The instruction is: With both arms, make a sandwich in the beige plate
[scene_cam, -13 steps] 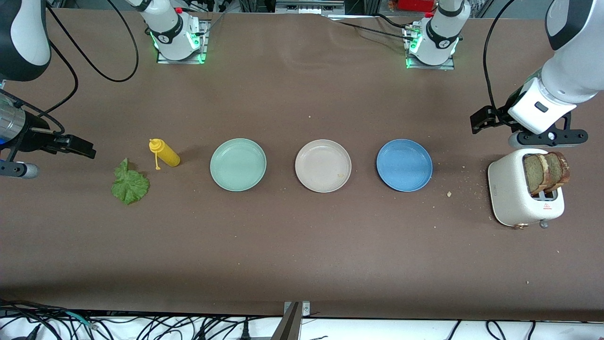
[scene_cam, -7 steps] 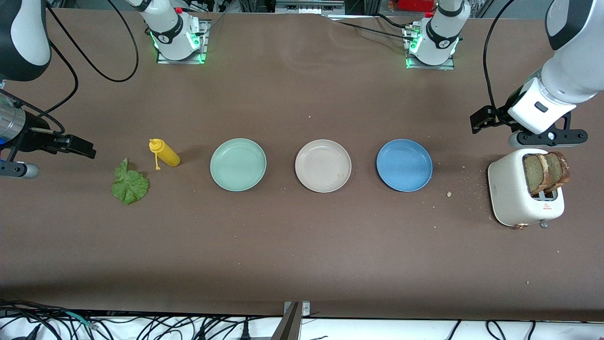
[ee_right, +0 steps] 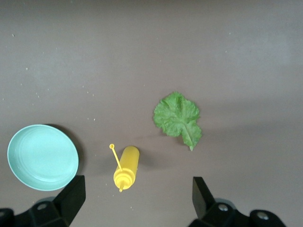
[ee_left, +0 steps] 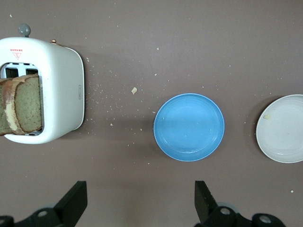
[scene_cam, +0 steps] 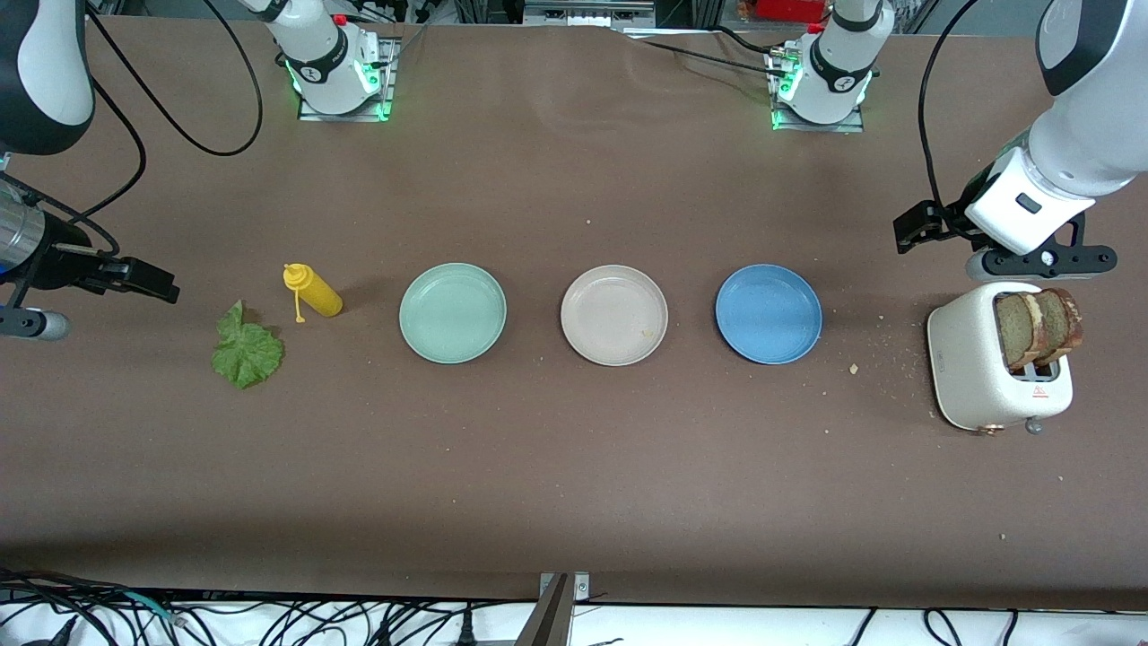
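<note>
The beige plate [scene_cam: 614, 314] [ee_left: 281, 128] lies bare between a mint-green and a blue plate. Two brown bread slices [scene_cam: 1039, 327] [ee_left: 21, 106] stand upright in the slots of a white toaster [scene_cam: 973, 368] [ee_left: 61, 94] at the left arm's end. A crinkled green lettuce leaf [scene_cam: 245, 350] [ee_right: 178, 117] lies flat at the right arm's end. My left gripper [scene_cam: 924, 229] [ee_left: 140, 201] hangs open and holds nothing, above the table beside the toaster. My right gripper [scene_cam: 134, 278] [ee_right: 137, 198] is open too, holds nothing, and hovers over the table near the lettuce and the bottle.
A yellow squeeze bottle [scene_cam: 314, 292] [ee_right: 127, 166] stands upright between the lettuce and the mint-green plate [scene_cam: 453, 312] [ee_right: 42, 157]. The blue plate [scene_cam: 769, 314] [ee_left: 189, 126] sits between the beige plate and the toaster. Crumbs are scattered near the toaster.
The right arm has drifted very slightly toward its own end of the table. The left arm and everything on the table stay where they were.
</note>
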Action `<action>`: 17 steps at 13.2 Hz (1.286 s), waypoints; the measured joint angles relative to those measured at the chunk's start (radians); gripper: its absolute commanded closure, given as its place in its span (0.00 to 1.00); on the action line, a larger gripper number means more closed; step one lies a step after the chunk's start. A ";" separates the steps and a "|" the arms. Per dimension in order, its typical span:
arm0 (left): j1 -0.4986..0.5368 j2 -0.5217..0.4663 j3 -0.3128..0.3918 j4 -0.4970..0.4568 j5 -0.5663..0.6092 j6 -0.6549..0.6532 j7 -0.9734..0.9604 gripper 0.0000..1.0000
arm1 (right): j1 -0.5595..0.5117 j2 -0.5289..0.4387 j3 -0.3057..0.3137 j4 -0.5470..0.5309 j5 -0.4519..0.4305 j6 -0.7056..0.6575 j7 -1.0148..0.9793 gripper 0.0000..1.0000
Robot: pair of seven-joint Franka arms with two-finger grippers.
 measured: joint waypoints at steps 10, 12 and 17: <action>0.000 0.000 0.000 0.000 0.000 0.000 0.000 0.00 | -0.008 0.005 -0.021 0.009 0.000 0.038 0.003 0.00; 0.000 0.000 0.000 0.000 0.000 0.000 0.000 0.00 | -0.007 -0.005 -0.023 0.021 0.000 0.038 0.003 0.00; 0.000 0.000 -0.001 0.000 0.000 -0.021 0.000 0.00 | -0.005 0.000 -0.023 0.023 0.000 0.037 0.003 0.00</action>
